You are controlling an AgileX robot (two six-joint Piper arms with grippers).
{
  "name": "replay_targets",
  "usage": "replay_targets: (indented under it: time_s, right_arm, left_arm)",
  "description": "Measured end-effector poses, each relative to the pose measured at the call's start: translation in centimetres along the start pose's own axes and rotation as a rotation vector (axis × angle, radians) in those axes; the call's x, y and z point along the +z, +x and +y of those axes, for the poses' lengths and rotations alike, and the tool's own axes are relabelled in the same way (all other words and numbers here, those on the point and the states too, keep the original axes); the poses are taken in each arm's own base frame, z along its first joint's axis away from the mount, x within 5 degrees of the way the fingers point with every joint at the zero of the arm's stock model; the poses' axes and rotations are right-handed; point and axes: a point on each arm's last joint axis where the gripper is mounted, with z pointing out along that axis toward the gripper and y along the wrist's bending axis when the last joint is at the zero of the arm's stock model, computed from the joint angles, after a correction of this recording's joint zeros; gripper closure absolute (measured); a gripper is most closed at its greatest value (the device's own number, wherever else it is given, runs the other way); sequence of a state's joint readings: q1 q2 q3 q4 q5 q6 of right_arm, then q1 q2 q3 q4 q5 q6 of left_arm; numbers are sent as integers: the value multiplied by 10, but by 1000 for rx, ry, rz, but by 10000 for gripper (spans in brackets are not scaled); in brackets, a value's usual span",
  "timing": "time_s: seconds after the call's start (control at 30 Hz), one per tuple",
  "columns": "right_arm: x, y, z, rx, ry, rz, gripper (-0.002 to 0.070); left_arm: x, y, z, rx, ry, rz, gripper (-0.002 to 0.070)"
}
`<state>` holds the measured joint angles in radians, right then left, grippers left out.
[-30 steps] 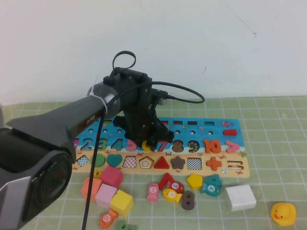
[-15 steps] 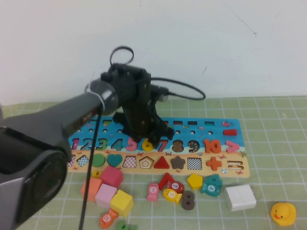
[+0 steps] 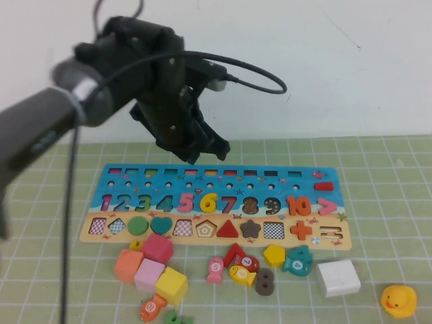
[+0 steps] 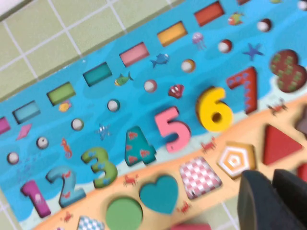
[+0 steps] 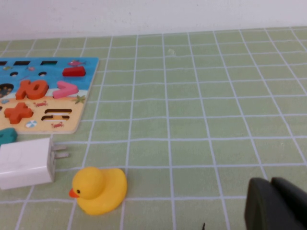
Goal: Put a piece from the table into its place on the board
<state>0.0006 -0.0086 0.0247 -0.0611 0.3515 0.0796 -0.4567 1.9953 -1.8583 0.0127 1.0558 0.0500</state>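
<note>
The yellow "6" piece lies in its place on the board, between the pink 5 and the red 7. My left gripper hangs high over the board's far edge, well clear of the 6. It is shut, the two dark fingers together with nothing between them. My right gripper does not show in the high view. In its own wrist view it is shut and empty, high over the green mat to the right of the board.
Loose pieces lie in front of the board: pink cube, yellow cube, yellow hexagon, brown 8 and several fish pieces. A white charger and a yellow duck sit at the front right.
My left gripper let go of the yellow 6 in its slot, rose up and back off the board, and went from open to shut. The 6 stays in the board.
</note>
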Motion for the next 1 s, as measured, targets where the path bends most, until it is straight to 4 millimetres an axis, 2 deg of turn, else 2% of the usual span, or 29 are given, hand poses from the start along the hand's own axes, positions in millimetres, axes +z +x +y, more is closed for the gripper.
replay_targets:
  time_s: [0.13,0.27,0.5,0.77,1.0]
  right_arm:
    - [0,0,0,0,0,0,678]
    - [0,0,0,0,0,0,678]
    - [0,0,0,0,0,0,678]
    - [0,0,0,0,0,0,678]
    - [0,0,0,0,0,0,678]
  left_arm:
    - [-19,14,-3,-4,11,-37,667]
    - [-11,17,-8,-28,53,-31,674]
    - [33,6,-22,-92,195,-97,676]
    - [94,12,-20,-86,161,-28,676]
    - [116,8,-17,-121,134,-93,676]
